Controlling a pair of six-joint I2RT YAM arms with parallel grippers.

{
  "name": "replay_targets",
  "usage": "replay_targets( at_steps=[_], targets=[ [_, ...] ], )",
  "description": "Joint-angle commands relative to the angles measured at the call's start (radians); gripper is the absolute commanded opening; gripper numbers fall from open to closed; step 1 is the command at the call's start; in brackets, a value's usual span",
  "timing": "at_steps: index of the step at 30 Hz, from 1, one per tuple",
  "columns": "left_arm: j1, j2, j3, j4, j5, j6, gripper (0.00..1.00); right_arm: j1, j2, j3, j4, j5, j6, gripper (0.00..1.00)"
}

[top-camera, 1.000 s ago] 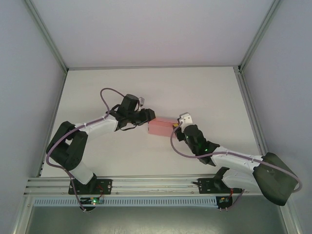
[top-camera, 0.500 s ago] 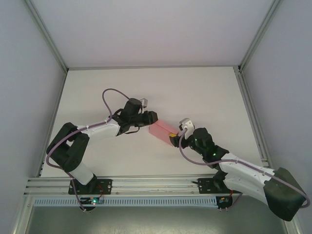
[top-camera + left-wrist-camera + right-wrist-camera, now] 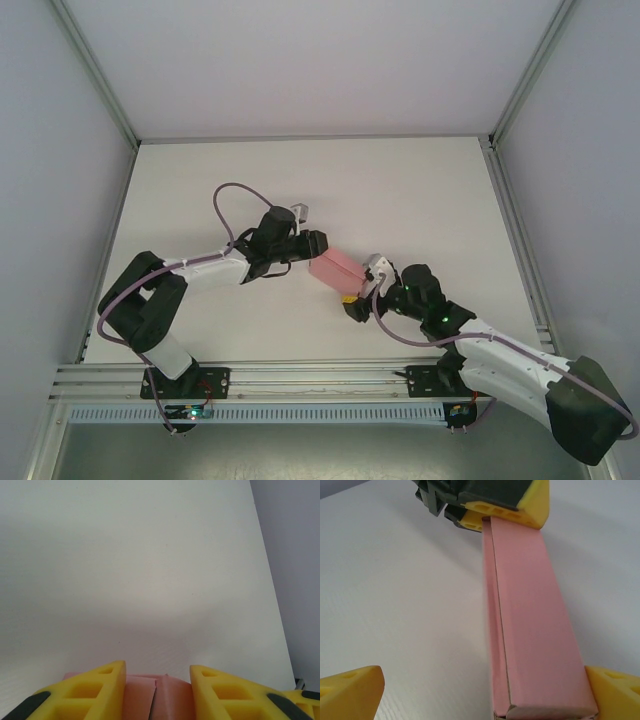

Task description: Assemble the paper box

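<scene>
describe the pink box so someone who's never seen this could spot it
On the white table, look near the middle. The paper box is a slim, long carton with one end held by the left gripper. It is the only pink thing there.

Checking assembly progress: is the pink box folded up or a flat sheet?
Folded up: the paper box is a slim rectangular box with a seam along its top, its far end clamped by the left gripper.
</scene>
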Motion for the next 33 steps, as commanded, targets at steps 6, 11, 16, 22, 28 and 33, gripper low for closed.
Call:
replay_targets(
  at_steps=[6, 11, 16, 22, 28, 33],
  targets=[
    [-0.037, 0.112, -0.062, -0.272, -0.035, 0.043, 0.32, -0.081, -0.078, 0.126, -0.005, 0.029, 0.089, 0.98],
    [-0.037, 0.106, -0.070, -0.273, -0.035, 0.045, 0.32, -0.150, -0.053, 0.148, -0.012, 0.047, 0.164, 0.98],
    [-0.038, 0.101, -0.090, -0.252, -0.028, 0.054, 0.32, -0.215, 0.067, 0.125, -0.013, 0.019, 0.252, 0.95],
    [-0.039, 0.119, -0.159, -0.098, 0.011, 0.046, 0.33, -0.195, 0.159, 0.014, 0.064, 0.110, 0.325, 0.88],
    [-0.023, 0.166, -0.217, 0.041, 0.058, 0.053, 0.29, -0.121, 0.151, -0.194, 0.347, 0.248, 0.329, 0.81],
    [-0.013, 0.233, -0.230, 0.091, 0.101, 0.056, 0.06, -0.120, 0.170, -0.132, 0.250, 0.190, 0.297, 0.74]
  ],
)
